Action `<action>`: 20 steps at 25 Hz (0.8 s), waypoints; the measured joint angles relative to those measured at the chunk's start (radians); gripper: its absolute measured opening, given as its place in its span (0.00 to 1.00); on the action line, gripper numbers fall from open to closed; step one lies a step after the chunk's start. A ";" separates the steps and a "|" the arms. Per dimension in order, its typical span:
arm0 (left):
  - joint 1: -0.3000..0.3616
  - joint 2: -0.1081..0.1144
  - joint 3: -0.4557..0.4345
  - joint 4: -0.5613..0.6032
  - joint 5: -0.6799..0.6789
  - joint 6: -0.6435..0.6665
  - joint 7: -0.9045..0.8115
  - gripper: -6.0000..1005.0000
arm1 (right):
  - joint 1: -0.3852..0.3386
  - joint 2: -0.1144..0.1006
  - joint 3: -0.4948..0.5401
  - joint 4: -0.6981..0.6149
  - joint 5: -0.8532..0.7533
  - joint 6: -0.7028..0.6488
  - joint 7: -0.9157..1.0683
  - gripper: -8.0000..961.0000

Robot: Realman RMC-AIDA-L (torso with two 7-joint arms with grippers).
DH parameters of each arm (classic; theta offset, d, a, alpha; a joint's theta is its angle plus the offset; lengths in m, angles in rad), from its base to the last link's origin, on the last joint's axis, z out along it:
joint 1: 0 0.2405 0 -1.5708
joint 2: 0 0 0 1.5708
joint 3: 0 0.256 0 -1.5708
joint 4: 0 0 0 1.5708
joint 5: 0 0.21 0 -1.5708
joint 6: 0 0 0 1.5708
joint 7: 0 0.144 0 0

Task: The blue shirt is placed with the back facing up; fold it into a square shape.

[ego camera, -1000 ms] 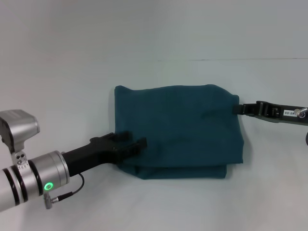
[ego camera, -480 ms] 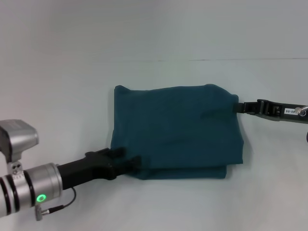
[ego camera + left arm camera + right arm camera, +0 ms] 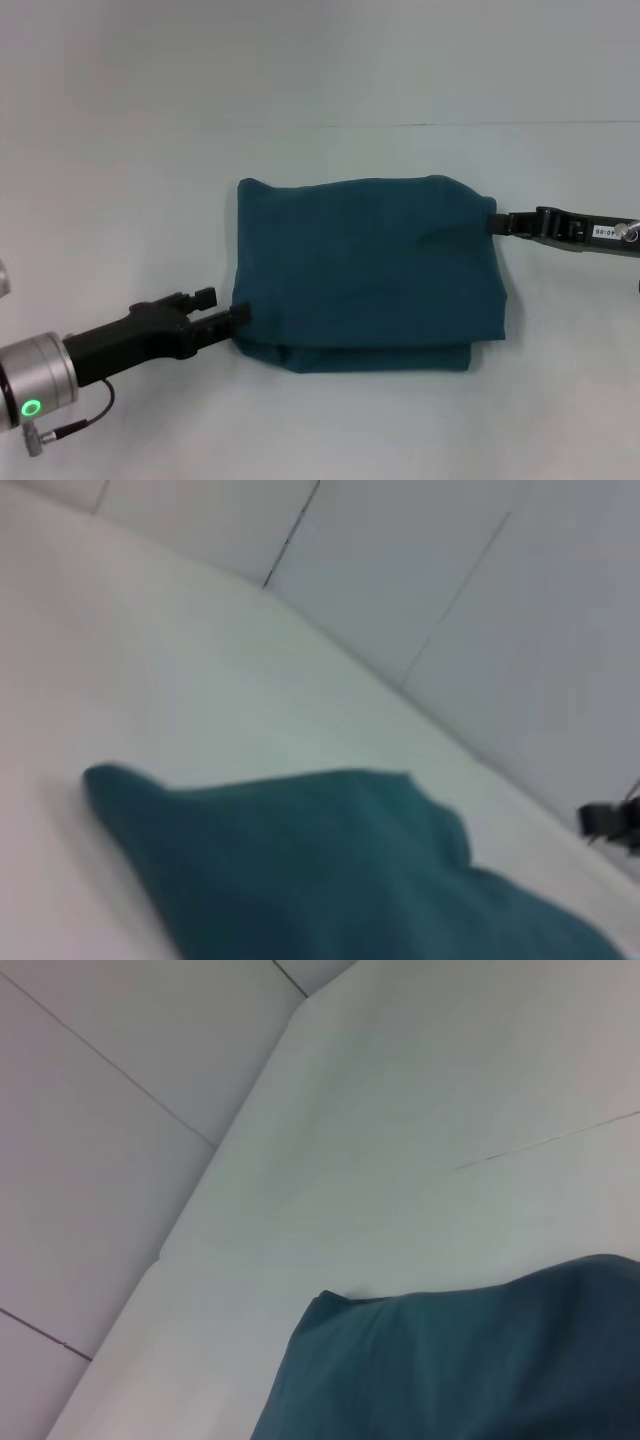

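White tabletop [image 3: 150,200] carries the blue shirt [image 3: 370,270], folded into a rough rectangle between both grippers. Left gripper [image 3: 225,312], fingers wide apart, has backed off to the shirt's near-left edge. Right gripper [image 3: 497,225] touches the far-right corner, grip unclear; its white label is probably unreadable.

Plain white table [image 3: 150,200] w/ pale panelled wall [image 3: 90,1110] behind, even light.

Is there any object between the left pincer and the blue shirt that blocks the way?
No, nothing visible blocks it. The left pincer is directly at the near left edge of the blue shirt, with only bare white table around. The right pincer is at the shirt's far right corner.
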 joint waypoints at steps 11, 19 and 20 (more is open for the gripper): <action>-0.020 0.002 -0.007 0.019 -0.094 0.146 0.009 0.74 | 0.000 0.016 0.004 -0.006 0.020 -0.104 -0.203 0.13; 0.003 0.009 -0.106 0.048 -0.159 0.281 0.011 0.81 | -0.034 0.023 0.013 -0.007 0.102 -0.194 -0.438 0.23; 0.007 0.010 -0.120 0.050 -0.162 0.295 0.015 0.82 | -0.037 0.024 0.013 -0.007 0.113 -0.201 -0.456 0.29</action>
